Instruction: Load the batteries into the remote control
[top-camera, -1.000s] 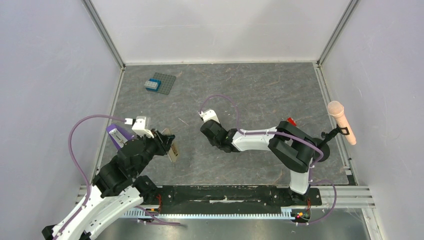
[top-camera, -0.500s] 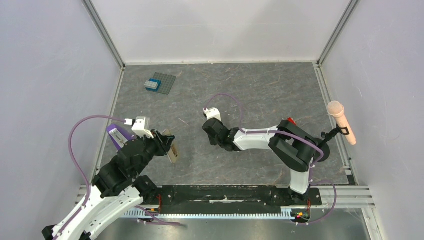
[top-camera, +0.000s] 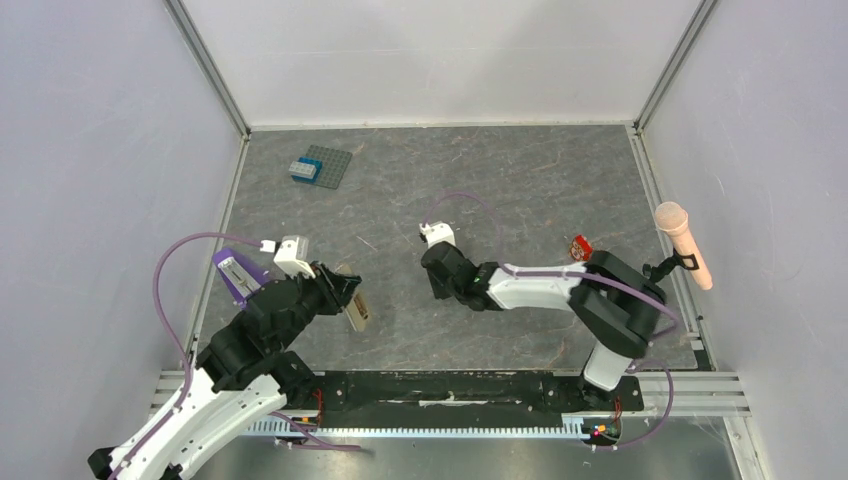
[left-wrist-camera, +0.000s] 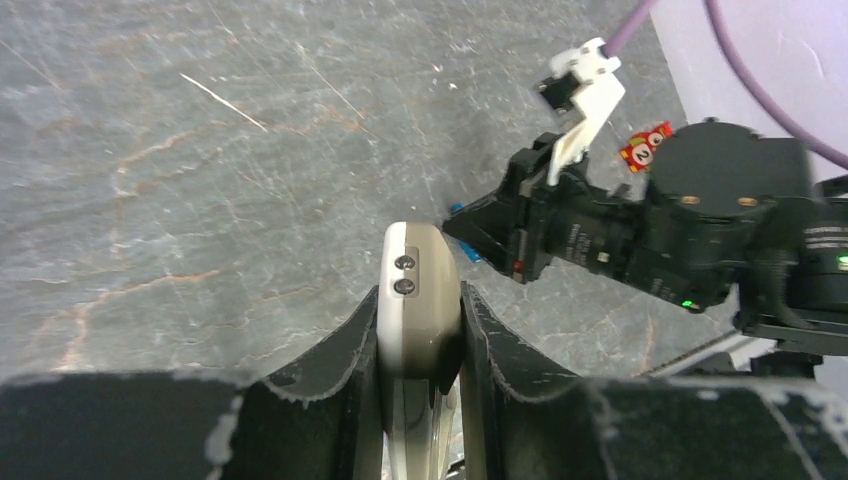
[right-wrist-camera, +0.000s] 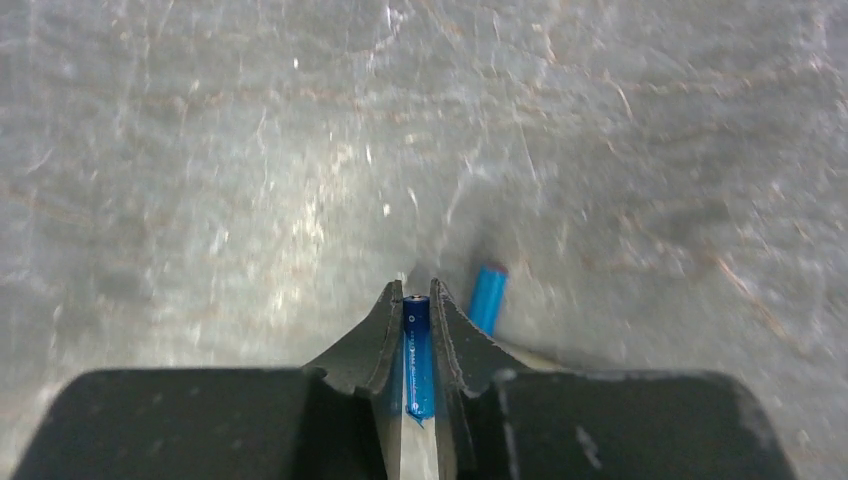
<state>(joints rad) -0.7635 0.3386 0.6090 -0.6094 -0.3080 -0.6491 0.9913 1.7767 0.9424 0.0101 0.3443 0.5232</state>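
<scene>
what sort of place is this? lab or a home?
Most likely a lab test cell: plain white panels in a metal frame box in the grey tabletop, and a microphone is mounted at its right edge.

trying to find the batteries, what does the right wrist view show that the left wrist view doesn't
Only the right wrist view: a blue battery pinched in the right gripper, and a second battery lying on the table just beside it. Only the left wrist view: the remote control clamped in the left gripper, and a small red-and-white object beyond the right arm. Both: the grey table and the right gripper, though the left wrist view catches only blue specks at its tip.
</scene>
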